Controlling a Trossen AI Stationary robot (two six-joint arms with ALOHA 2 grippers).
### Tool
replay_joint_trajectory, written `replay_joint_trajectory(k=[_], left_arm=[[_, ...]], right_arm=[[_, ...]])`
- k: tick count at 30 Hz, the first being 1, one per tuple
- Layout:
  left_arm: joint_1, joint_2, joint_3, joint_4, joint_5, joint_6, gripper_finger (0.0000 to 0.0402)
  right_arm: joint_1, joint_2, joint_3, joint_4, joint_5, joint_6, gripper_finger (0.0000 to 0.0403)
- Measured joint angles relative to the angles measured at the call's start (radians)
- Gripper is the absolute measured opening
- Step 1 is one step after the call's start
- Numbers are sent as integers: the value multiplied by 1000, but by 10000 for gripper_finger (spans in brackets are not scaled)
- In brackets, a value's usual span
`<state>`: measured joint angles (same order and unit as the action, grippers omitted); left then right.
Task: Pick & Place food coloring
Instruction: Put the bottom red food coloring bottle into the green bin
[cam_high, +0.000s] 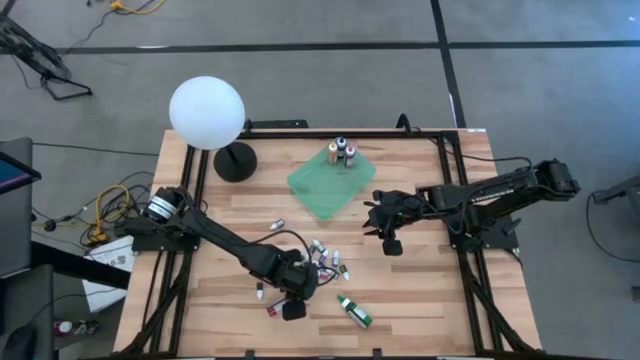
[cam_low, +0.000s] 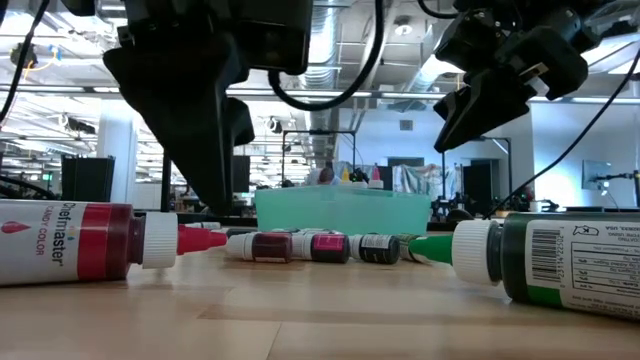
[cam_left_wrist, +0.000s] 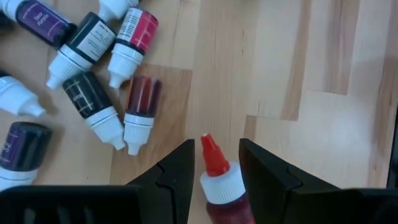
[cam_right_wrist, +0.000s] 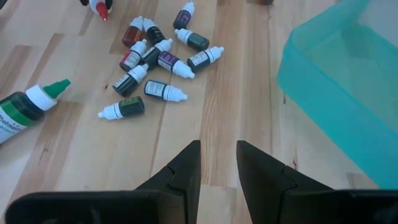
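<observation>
A large red food coloring bottle (cam_left_wrist: 219, 186) with a white cap and red tip lies on its side on the wood table near the front edge (cam_high: 272, 308); it also shows in the low view (cam_low: 70, 240). My left gripper (cam_left_wrist: 216, 148) is open and low over it (cam_high: 293, 303), one finger on each side of its cap. A cluster of several small bottles (cam_high: 325, 262) lies just beyond it. My right gripper (cam_high: 385, 240) is open and empty above the table, right of the cluster (cam_right_wrist: 217, 149). My left gripper's fingers (cam_left_wrist: 180, 174) stand on either side of the red bottle's white cap (cam_left_wrist: 225, 184), lying along the bottle, which lies on the table. Only narrow gaps show beside the cap. I cannot tell whether the fingers touch it.
A translucent green square tray (cam_high: 318, 190) sits at the far middle, with three bottles (cam_high: 343, 152) upright on its far corner. A large green bottle (cam_high: 355, 311) lies near the front edge. A white globe lamp (cam_high: 207, 112) on a black base stands at the far left.
</observation>
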<state>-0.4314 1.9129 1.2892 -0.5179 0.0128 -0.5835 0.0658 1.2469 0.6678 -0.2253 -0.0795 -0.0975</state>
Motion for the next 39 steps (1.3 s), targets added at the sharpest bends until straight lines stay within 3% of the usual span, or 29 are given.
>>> replay_joint_trajectory(k=[22, 39], left_arm=[[-6, 40, 0, 8, 27, -10, 119], [-6, 39, 0, -86, 42, -11, 119]], right_arm=[[0, 0, 0, 0, 0, 1, 95], [0, 0, 0, 1, 0, 2, 95]])
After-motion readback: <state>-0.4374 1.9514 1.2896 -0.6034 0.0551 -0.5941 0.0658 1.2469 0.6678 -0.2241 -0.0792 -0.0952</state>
